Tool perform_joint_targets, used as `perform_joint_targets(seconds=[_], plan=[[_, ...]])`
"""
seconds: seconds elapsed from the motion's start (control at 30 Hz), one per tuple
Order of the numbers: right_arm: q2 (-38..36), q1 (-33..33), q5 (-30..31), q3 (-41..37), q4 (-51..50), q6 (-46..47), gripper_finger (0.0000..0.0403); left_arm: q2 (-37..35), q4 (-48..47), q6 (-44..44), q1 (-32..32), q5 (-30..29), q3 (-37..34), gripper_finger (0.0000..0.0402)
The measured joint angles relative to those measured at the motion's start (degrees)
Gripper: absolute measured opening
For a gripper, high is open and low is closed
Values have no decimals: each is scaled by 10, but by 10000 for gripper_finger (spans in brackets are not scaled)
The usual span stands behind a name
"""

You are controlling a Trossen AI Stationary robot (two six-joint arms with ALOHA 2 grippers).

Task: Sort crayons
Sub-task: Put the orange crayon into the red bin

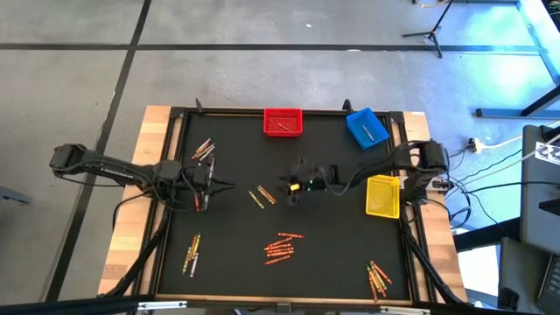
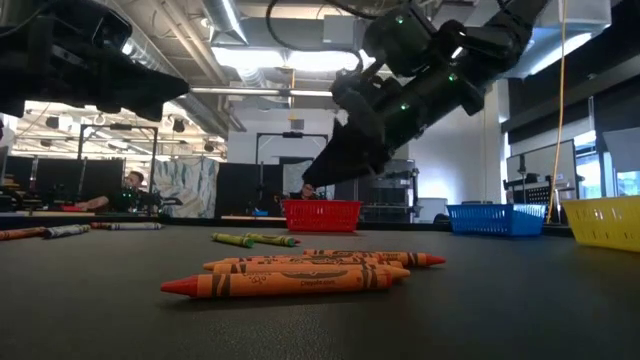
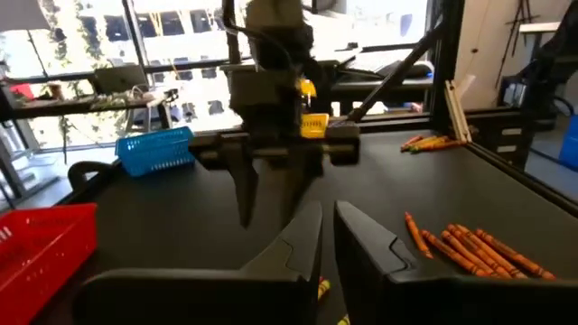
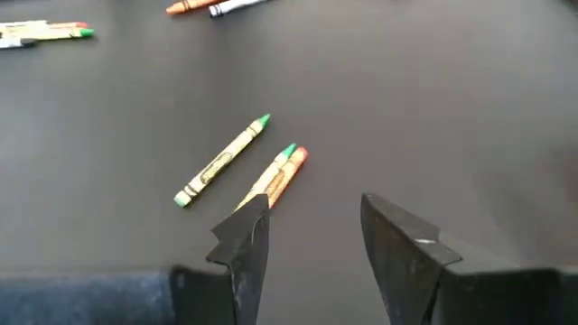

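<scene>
Crayons lie on the black mat in loose groups: a few [image 1: 261,198] near the middle, an orange bunch [image 1: 280,248] toward the near edge, others at the far left [image 1: 204,150], near left [image 1: 192,254] and near right [image 1: 378,278]. My right gripper [image 4: 312,203] hovers open over the mat's middle, slanting down, just short of the middle crayons [image 4: 221,161]; nothing is between its fingers. My left gripper [image 3: 327,217] stands at the mat's left [image 1: 223,185], level, slightly open and holding nothing, pointing toward the right gripper [image 3: 262,194].
A red bin [image 1: 283,122] stands at the far edge's middle and holds a crayon. A blue bin [image 1: 367,128] is at the far right corner and a yellow bin [image 1: 382,195] at the right edge. A raised frame [image 1: 175,149] borders the mat.
</scene>
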Motion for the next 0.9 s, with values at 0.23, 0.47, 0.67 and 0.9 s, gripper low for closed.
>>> perform_joint_targets(seconds=[0.23,0.47,0.67,0.9], plan=[[59,43,44,12,79,64,172,0,4,-30,0,-17,0,25],[121,50,52,70,53,62,172,0,24,-31,0,-17,0,25],[123,49,116,107,-56,59,172,0,26,-29,0,-18,0,25],[126,48,123,112,-62,68,172,0,25,-28,0,-19,0,25]])
